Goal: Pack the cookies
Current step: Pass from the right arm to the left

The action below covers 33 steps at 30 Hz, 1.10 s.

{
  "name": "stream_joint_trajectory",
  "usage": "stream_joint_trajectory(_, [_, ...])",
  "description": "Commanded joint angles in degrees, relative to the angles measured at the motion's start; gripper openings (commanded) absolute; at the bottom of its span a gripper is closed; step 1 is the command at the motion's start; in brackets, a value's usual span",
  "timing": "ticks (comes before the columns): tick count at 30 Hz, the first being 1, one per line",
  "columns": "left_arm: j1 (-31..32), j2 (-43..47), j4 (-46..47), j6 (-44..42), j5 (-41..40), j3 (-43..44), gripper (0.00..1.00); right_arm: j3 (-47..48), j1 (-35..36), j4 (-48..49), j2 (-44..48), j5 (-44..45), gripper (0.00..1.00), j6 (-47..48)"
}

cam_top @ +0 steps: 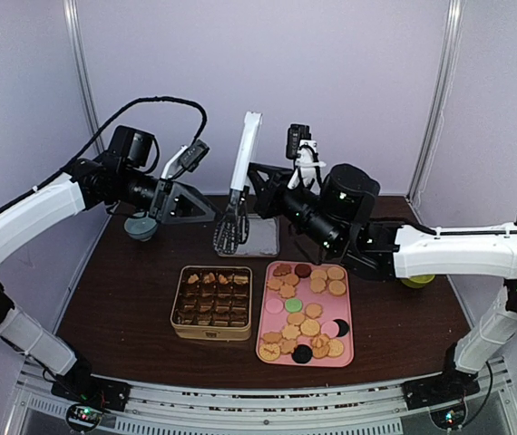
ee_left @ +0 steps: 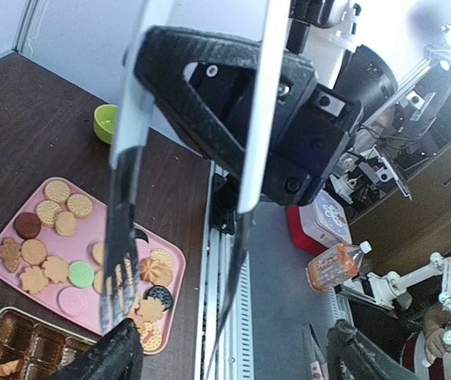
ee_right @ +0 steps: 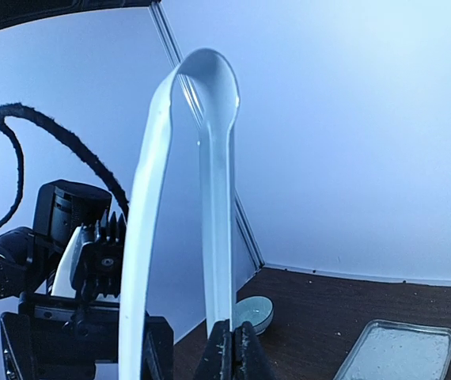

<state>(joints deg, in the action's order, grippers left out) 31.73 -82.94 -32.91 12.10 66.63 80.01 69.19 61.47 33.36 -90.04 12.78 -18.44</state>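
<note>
The cookies (cam_top: 306, 317) lie on a pink tray (cam_top: 350, 349) at the front right: round tan ones, with a few pink, green and dark. A few sit in the top row of a gold compartment tin (cam_top: 211, 302). My right gripper (cam_top: 260, 184) is shut on one arm of the white-handled, black-tipped tongs (cam_top: 240, 177) and holds them upright above the table's back. In the right wrist view its fingers (ee_right: 231, 348) pinch that arm. My left gripper (cam_top: 206, 210) is open just left of the tongs, whose tips (ee_left: 119, 261) hang by its left finger (ee_left: 115, 352).
A silver-grey metal tray (cam_top: 263, 237) lies under the tongs. A teal bowl (cam_top: 141, 227) sits at the back left below my left arm. A green bowl (cam_top: 417, 281) stands behind my right arm. Purple walls close in the back and sides.
</note>
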Motion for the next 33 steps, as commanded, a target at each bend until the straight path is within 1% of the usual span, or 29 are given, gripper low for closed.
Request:
stream_joint_trajectory(1, [0.78,2.43,3.12,1.60,4.48,-1.30,0.79,3.99,0.58,5.88,-1.35,2.04,0.00,-0.52])
stream_joint_trajectory(11, [0.84,3.68,2.94,0.65,3.13,-4.75,0.61,4.83,1.57,9.06,-3.40,1.83,0.00,-2.41])
stream_joint_trajectory(14, [0.85,3.66,2.94,0.65,3.23,-4.54,0.49,4.77,1.83,9.70,-3.93,1.62,0.00,-2.72])
stream_joint_trajectory(18, [0.87,3.42,2.94,1.05,3.54,-4.08,0.28,4.24,2.41,10.49,-4.03,1.61,0.00,-2.05])
stream_joint_trajectory(20, [0.88,3.40,2.94,0.91,3.42,-4.30,0.15,3.56,2.64,10.67,-3.78,1.59,0.00,-1.77])
stream_joint_trajectory(23, [0.84,3.40,2.94,0.65,4.53,-4.92,0.03,2.29,2.64,10.60,-2.85,1.54,0.00,-2.19])
stream_joint_trajectory(24, [0.86,3.46,2.78,0.31,5.03,-5.09,0.00,2.01,2.67,10.39,-2.57,1.07,0.07,-1.99])
stream_joint_trajectory(26, [0.80,3.66,1.39,-1.24,5.42,-5.06,0.00,1.35,2.35,8.99,-1.74,-0.10,0.28,-1.35])
stream_joint_trajectory(28, [0.84,3.67,0.42,-2.08,5.16,-4.84,0.00,-0.21,1.48,7.25,-0.10,-2.09,0.43,-1.52])
stream_joint_trajectory(31, [0.81,3.73,-2.45,-4.98,4.98,-3.80,0.00,-3.85,-1.89,4.41,3.22,-8.16,0.60,-3.58])
stream_joint_trajectory(33, [0.82,3.75,-3.22,-5.62,5.07,-3.49,0.00,-5.00,-4.68,1.06,5.11,-14.52,0.64,-5.56])
